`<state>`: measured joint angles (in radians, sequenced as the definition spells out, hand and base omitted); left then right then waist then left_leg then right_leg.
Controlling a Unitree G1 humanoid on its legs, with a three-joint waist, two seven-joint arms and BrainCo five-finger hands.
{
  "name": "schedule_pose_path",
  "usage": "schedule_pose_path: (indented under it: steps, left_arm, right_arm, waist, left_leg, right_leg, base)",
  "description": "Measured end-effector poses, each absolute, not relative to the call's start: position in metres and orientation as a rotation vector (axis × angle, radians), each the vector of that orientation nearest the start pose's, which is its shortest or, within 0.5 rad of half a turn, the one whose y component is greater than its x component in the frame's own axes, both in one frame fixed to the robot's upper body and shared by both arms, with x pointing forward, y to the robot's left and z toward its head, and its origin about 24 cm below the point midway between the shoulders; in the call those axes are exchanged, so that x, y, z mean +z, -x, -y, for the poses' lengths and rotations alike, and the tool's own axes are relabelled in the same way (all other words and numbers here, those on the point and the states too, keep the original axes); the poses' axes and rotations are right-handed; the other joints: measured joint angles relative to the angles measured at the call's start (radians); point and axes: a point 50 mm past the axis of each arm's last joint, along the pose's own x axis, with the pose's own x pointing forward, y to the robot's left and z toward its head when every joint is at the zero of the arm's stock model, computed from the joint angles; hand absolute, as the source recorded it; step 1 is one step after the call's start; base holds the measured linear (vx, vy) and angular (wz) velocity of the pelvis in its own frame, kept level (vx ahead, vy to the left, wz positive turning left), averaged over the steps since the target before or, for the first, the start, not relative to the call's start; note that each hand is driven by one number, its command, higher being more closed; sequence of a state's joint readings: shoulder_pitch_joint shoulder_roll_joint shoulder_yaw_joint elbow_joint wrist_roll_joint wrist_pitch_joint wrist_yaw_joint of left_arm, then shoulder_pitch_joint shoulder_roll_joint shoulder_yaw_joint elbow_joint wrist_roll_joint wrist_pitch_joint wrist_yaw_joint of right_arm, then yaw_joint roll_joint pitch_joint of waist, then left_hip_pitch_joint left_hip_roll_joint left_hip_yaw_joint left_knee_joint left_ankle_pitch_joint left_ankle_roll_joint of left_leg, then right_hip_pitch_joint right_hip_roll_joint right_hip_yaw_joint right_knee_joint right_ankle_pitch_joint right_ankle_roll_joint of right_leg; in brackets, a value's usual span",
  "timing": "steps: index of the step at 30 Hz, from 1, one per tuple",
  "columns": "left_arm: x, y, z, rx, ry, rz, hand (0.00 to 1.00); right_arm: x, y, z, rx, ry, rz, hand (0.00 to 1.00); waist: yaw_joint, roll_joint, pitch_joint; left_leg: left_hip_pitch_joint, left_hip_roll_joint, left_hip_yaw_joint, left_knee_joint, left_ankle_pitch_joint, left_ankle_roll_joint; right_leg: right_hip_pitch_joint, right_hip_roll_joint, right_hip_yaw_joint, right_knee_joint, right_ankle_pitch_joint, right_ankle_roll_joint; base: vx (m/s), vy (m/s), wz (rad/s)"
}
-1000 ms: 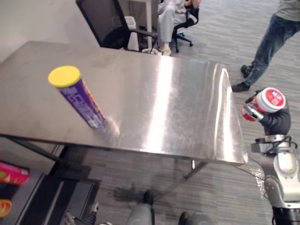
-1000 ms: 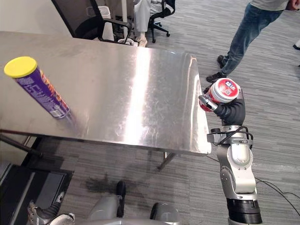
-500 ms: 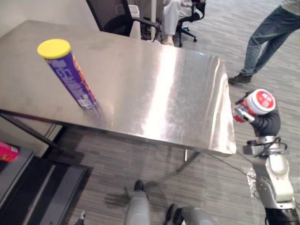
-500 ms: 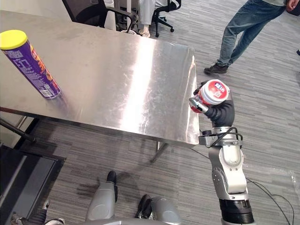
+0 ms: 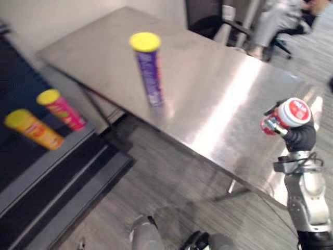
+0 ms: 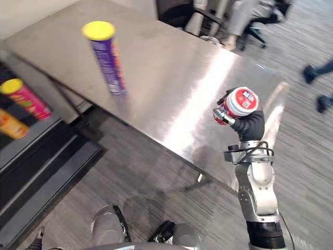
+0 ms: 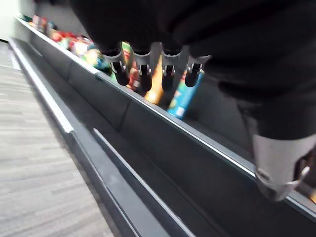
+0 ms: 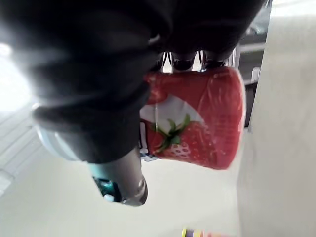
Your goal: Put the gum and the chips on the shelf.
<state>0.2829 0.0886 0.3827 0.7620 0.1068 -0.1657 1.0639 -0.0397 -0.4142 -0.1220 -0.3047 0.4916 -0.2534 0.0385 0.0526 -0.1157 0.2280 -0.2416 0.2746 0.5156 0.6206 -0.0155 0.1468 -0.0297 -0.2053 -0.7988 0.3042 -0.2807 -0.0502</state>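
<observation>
The gum tub, red with a white lid and a strawberry printed on its side, sits in the right robot hand. The fingers and thumb are curled round it, as the right wrist view shows close up. It is held in the air over the right end of the steel worktop, not resting on it.

The chips tube, purple with a yellow lid, stands on its base on the worktop near the front edge, well apart from the gum and to its left.

The dark shelf lies to the left, lower than the worktop. On it are 2 yellow-lidded tubes, 1 pink-red and 1 orange.

The left robot hand hangs beside the shelf front, fingers loose and holding nothing.

A seated person is beyond the worktop.
</observation>
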Motion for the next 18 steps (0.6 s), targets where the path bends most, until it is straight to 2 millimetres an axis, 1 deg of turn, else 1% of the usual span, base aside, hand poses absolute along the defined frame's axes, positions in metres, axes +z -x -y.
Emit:
schedule_pose_path:
  steps: [1,2,3,4,5,6,7,8,9,10,11,12,13,14,16,17,18]
  left_arm:
    - [-0.101,-0.042,-0.287,1.423,-0.553,-0.762,0.0]
    - [-0.104,-0.037,-0.28,1.434,-0.538,-0.788,0.0]
    - [-0.107,-0.034,-0.277,1.43,-0.535,-0.811,0.0]
    - [-0.112,-0.03,-0.27,1.427,-0.524,-0.849,0.0]
    - [-0.114,-0.03,-0.266,1.415,-0.525,-0.856,0.0]
    - [-0.113,-0.031,-0.266,1.41,-0.528,-0.852,0.0]
    - [-0.113,-0.034,-0.267,1.409,-0.524,-0.838,0.0]
    - [-0.112,-0.037,-0.267,1.41,-0.516,-0.82,0.0]
    - [-0.112,-0.039,-0.267,1.407,-0.514,-0.814,0.0]
    - [-0.111,-0.042,-0.266,1.4,-0.509,-0.799,0.0]
    - [-0.111,-0.045,-0.265,1.391,-0.508,-0.79,0.0]
    - [-0.111,-0.047,-0.264,1.383,-0.508,-0.786,0.0]
    - [-0.112,-0.049,-0.262,1.358,-0.509,-0.782,0.0]
    - [-0.113,-0.05,-0.259,1.326,-0.504,-0.781,0.0]
    - [-0.114,-0.05,-0.256,1.278,-0.502,-0.782,0.0]
    - [-0.114,-0.05,-0.255,1.268,-0.503,-0.777,0.0]
    - [-0.113,-0.052,-0.254,1.251,-0.505,-0.762,0.0]
  right_arm:
    - [0.169,-0.238,0.223,0.065,-0.043,0.621,1.0]
    - [0.172,-0.24,0.225,0.063,-0.037,0.627,1.0]
    - [0.173,-0.24,0.226,0.058,-0.037,0.631,1.0]
    - [0.171,-0.238,0.231,0.033,-0.03,0.623,1.0]
    - [0.17,-0.236,0.236,0.007,-0.027,0.621,1.0]
    - [0.171,-0.235,0.238,-0.002,-0.025,0.623,1.0]
    - [0.173,-0.235,0.241,-0.019,-0.022,0.633,1.0]
    - [0.176,-0.236,0.242,-0.036,-0.025,0.645,1.0]
    - [0.177,-0.236,0.243,-0.044,-0.028,0.648,1.0]
    - [0.176,-0.236,0.245,-0.064,-0.032,0.647,1.0]
    - [0.173,-0.239,0.247,-0.085,-0.035,0.632,1.0]
    - [0.172,-0.24,0.249,-0.098,-0.034,0.625,1.0]
    - [0.17,-0.243,0.25,-0.115,-0.038,0.613,1.0]
    - [0.17,-0.246,0.251,-0.123,-0.043,0.615,1.0]
    - [0.176,-0.251,0.244,-0.105,-0.057,0.637,1.0]
    - [0.177,-0.252,0.242,-0.096,-0.061,0.643,1.0]
    - [0.177,-0.253,0.24,-0.088,-0.061,0.648,1.0]
  waist:
    - [-0.005,0.005,-0.003]
    - [0.005,0.023,-0.002]
    - [0.005,0.03,-0.004]
    - [-0.008,0.045,-0.014]
    - [-0.031,0.044,-0.016]
    - [-0.037,0.04,-0.02]
    - [-0.039,0.035,-0.028]
    - [-0.048,0.035,-0.032]
    - [-0.053,0.04,-0.035]
    - [-0.056,0.045,-0.038]
    - [-0.056,0.046,-0.038]
    - [-0.056,0.045,-0.037]
    - [-0.056,0.04,-0.036]
    - [-0.05,0.037,-0.036]
    - [-0.043,0.036,-0.035]
    - [-0.042,0.036,-0.035]
    - [-0.029,0.036,-0.035]
  left_leg:
    - [0.007,-0.011,0.012,-0.029,-0.021,-0.012]
    - [0.019,0.035,0.058,0.054,-0.063,-0.052]
    - [0.032,0.046,0.059,0.061,-0.062,-0.064]
    - [0.069,0.052,0.05,0.004,-0.038,-0.089]
    - [0.077,0.015,0.061,-0.059,-0.04,-0.098]
    - [0.077,-0.001,0.063,-0.087,-0.039,-0.099]
    - [0.072,-0.038,0.06,-0.152,-0.041,-0.101]
    - [0.068,-0.073,0.045,-0.221,-0.045,-0.108]
    - [0.069,-0.086,0.042,-0.256,-0.049,-0.118]
    - [0.072,-0.108,0.026,-0.316,-0.06,-0.136]
    - [0.079,-0.125,0.011,-0.358,-0.066,-0.145]
    - [0.08,-0.131,0.011,-0.37,-0.068,-0.148]
    - [0.084,-0.146,0.013,-0.382,-0.069,-0.148]
    - [0.086,-0.154,0.02,-0.376,-0.076,-0.136]
    - [0.089,-0.16,0.023,-0.364,-0.09,-0.118]
    - [0.09,-0.159,0.023,-0.363,-0.093,-0.118]
    - [0.096,-0.157,0.023,-0.369,-0.099,-0.121]
  right_leg:
    - [0.019,0.003,-0.035,-0.035,0.021,0.022]
    - [0.016,0.0,-0.059,-0.012,0.029,0.02]
    - [0.016,-0.005,-0.072,0.001,0.028,0.02]
    - [0.015,-0.024,-0.11,0.037,0.026,0.019]
    - [0.011,-0.056,-0.146,0.067,0.025,0.019]
    - [0.008,-0.07,-0.159,0.076,0.025,0.019]
    - [-0.008,-0.094,-0.181,0.091,0.025,0.019]
    - [-0.022,-0.113,-0.209,0.105,0.025,0.019]
    - [-0.026,-0.117,-0.221,0.109,0.025,0.019]
    - [-0.04,-0.131,-0.24,0.137,0.025,0.019]
    - [-0.047,-0.151,-0.249,0.174,0.025,0.019]
    - [-0.048,-0.162,-0.249,0.196,0.025,0.019]
    - [-0.047,-0.193,-0.249,0.241,0.026,0.018]
    - [-0.045,-0.22,-0.245,0.279,0.029,0.021]
    - [-0.045,-0.25,-0.23,0.328,0.047,0.022]
    - [-0.05,-0.255,-0.223,0.341,0.059,0.019]
    - [-0.06,-0.26,-0.198,0.363,0.081,0.024]
  base:
    - [-0.12,0.004,0.97]
    - [-0.04,0.033,0.54]
    - [0.02,0.072,0.65]
    - [0.03,0.116,1.01]
    - [0.02,0.128,1.1]
    - [0.0,0.143,1.01]
    - [-0.01,0.171,0.86]
    - [-0.01,0.177,0.85]
    - [-0.02,0.199,0.89]
    - [0.01,0.144,0.86]
    - [0.02,0.18,0.83]
    - [0.01,0.175,0.83]
    - [-0.02,0.208,0.75]
    - [-0.03,0.168,0.65]
    - [-0.02,0.128,0.32]
    - [-0.03,0.122,0.12]
    - [-0.03,0.103,-0.03]
